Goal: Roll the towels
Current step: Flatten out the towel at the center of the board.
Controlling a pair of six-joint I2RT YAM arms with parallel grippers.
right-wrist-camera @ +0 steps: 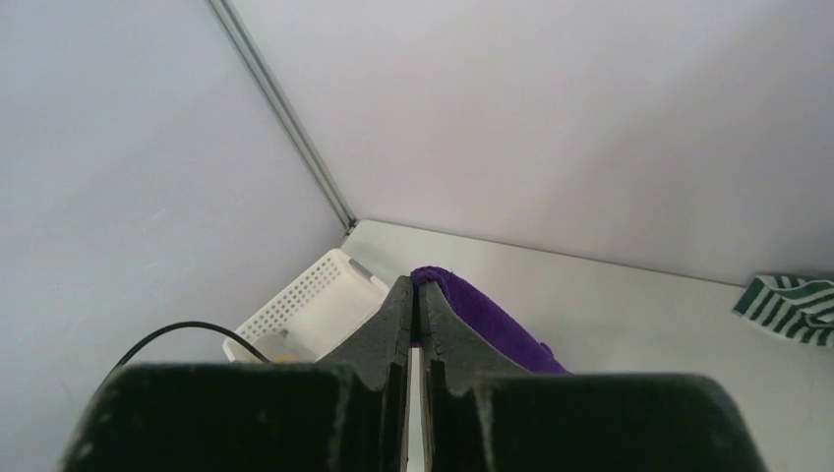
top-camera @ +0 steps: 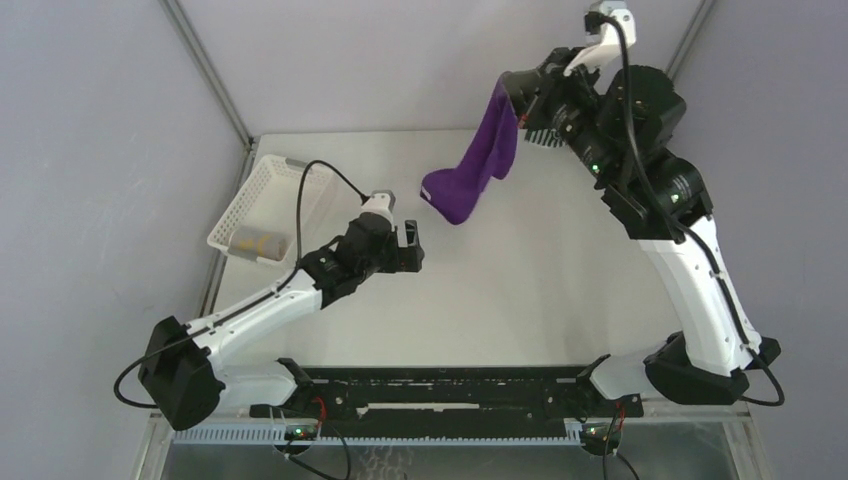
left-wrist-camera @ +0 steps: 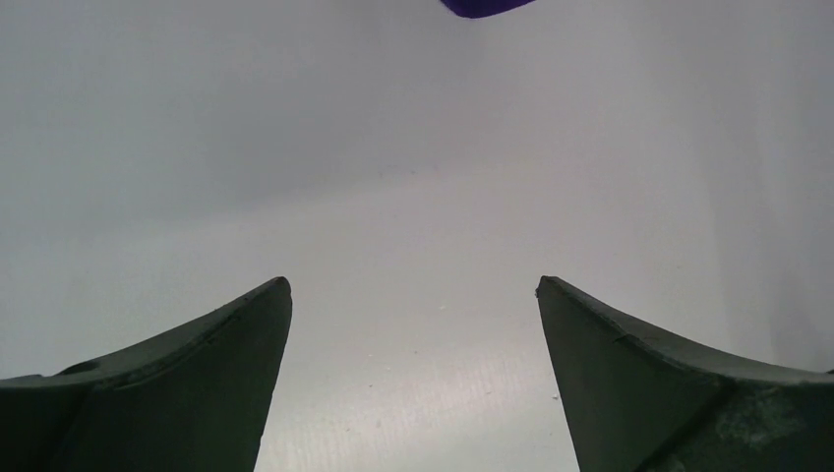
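My right gripper (top-camera: 513, 92) is raised high at the back right and shut on the top edge of the purple towel (top-camera: 475, 170), which hangs down with its lower end near the table. The towel shows behind the shut fingertips in the right wrist view (right-wrist-camera: 492, 320). My left gripper (top-camera: 410, 246) is open and empty, low over the table just left of the towel's bottom end; a purple tip (left-wrist-camera: 482, 8) shows at the top of its view. A yellow-and-white towel (top-camera: 258, 243) lies rolled in the white basket (top-camera: 262, 180). A green-and-white striped towel (right-wrist-camera: 792, 307) lies at the right edge of the right wrist view.
The white lattice basket stands at the table's back left corner, also in the right wrist view (right-wrist-camera: 300, 300). The left arm's black cable (top-camera: 330, 175) loops over it. Grey walls enclose the table at the back and sides. A black rail (top-camera: 450, 385) runs along the near edge.
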